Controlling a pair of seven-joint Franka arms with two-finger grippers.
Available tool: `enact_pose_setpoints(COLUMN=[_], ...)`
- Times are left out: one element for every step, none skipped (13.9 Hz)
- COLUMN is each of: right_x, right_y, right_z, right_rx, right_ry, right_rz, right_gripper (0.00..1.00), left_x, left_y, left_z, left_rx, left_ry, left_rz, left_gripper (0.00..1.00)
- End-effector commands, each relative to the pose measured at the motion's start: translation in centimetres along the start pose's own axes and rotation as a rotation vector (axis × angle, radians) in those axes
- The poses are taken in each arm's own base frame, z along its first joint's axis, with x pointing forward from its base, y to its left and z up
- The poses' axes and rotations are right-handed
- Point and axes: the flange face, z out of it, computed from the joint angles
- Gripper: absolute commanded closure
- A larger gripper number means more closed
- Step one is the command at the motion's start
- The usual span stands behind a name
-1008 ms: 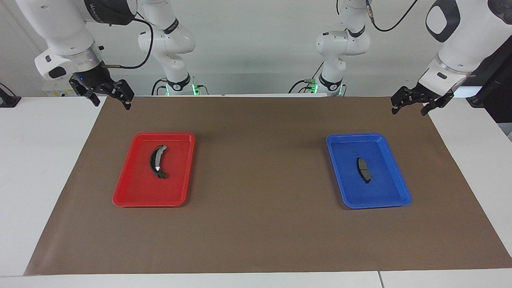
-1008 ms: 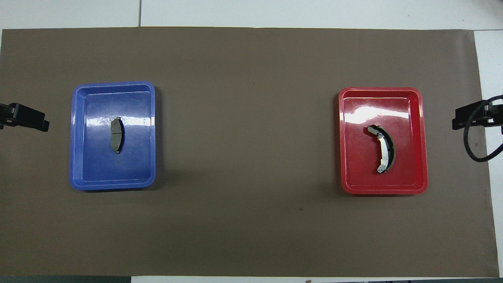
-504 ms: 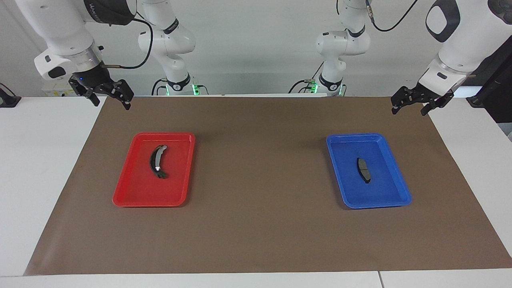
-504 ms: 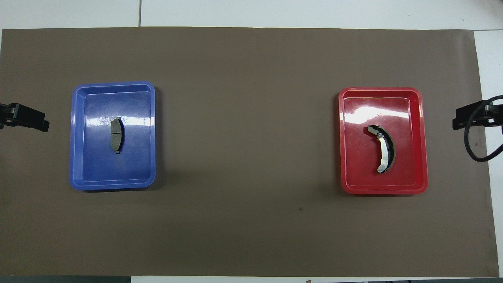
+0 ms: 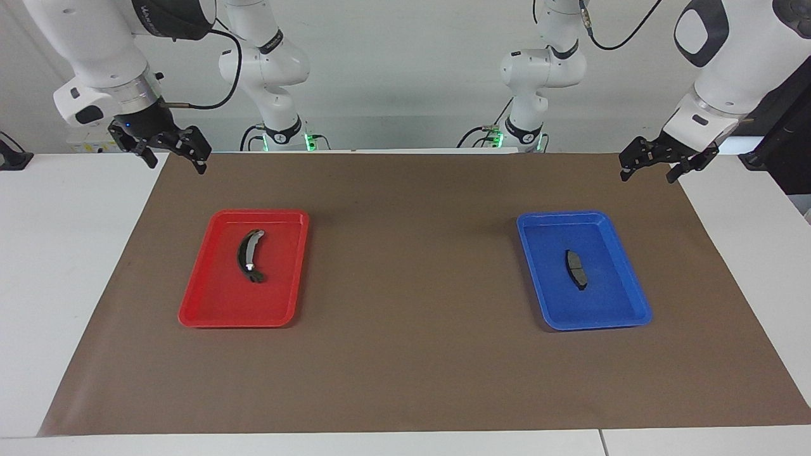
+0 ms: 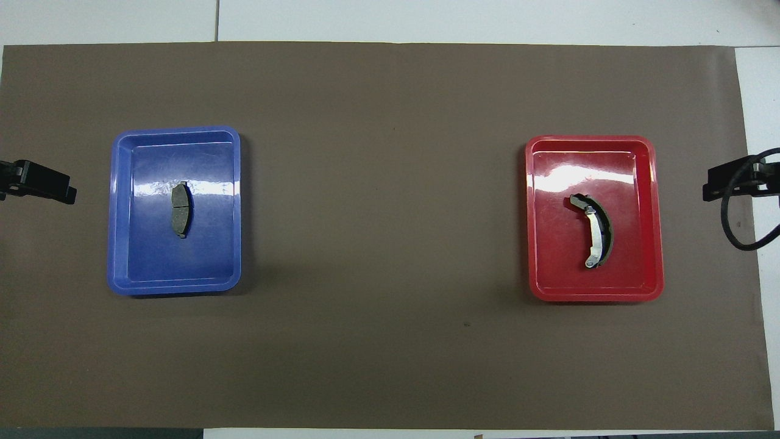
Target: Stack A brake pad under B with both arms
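Observation:
The brake pad A (image 5: pixel 575 268) is small, flat and dark grey, and lies in the blue tray (image 5: pixel 557 216) toward the left arm's end; it also shows in the overhead view (image 6: pixel 181 210). B (image 5: pixel 249 256), the long black crescent with a pale strip, lies in the red tray (image 5: pixel 260 214) toward the right arm's end; it also shows in the overhead view (image 6: pixel 596 230). My left gripper (image 5: pixel 647 173) hangs open and empty over the mat's side edge, apart from the blue tray. My right gripper (image 5: pixel 176 159) hangs open and empty over the mat's other side edge, apart from the red tray.
A brown mat (image 5: pixel 405 354) covers most of the white table. The blue tray (image 6: pixel 177 130) and the red tray (image 6: pixel 588 139) sit well apart on it, with bare mat between them. A black cable (image 6: pixel 728 231) loops by the right gripper (image 6: pixel 710 189).

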Motion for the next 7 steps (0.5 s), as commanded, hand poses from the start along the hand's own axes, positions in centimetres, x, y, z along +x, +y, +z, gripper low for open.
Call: enact_pose_setpoints(right_x=[-0.18,-0.15,-0.15,-0.14,-0.13,-0.12,-0.12], right_y=[0.03,-0.15,-0.24,-0.24,-0.16,-0.08,0.00], right_z=[-0.16,-0.09,-0.09,-0.11,-0.10,-0.03,0.05], right_rx=[0.004,0.003,0.003,0.003,0.003,0.003,0.003], right_ry=[0.005,0.004,0.004,0.006,0.005,0.004,0.002], right_rz=[-0.017,-0.019,-0.020,-0.017,-0.016,-0.018,-0.018], right_gripper=[0.00,0.00,0.00,0.00,0.00,0.00,0.00], left_x=[-0.35,-0.35,-0.35,-0.35,-0.35,-0.35,-0.35], left_y=[0.05,0.05,0.05,0.05,0.05,0.05,0.05], left_z=[0.04,0.04,0.04,0.04,0.04,0.04,0.04], left_rx=[-0.016,-0.016,-0.016,-0.016,-0.016,-0.016,-0.016], left_ry=[-0.006,-0.006,-0.006,-0.006,-0.006,-0.006,-0.006], left_rz=[0.010,0.010,0.010,0.010,0.010,0.010,0.010], left_gripper=[0.00,0.00,0.00,0.00,0.00,0.00,0.00])
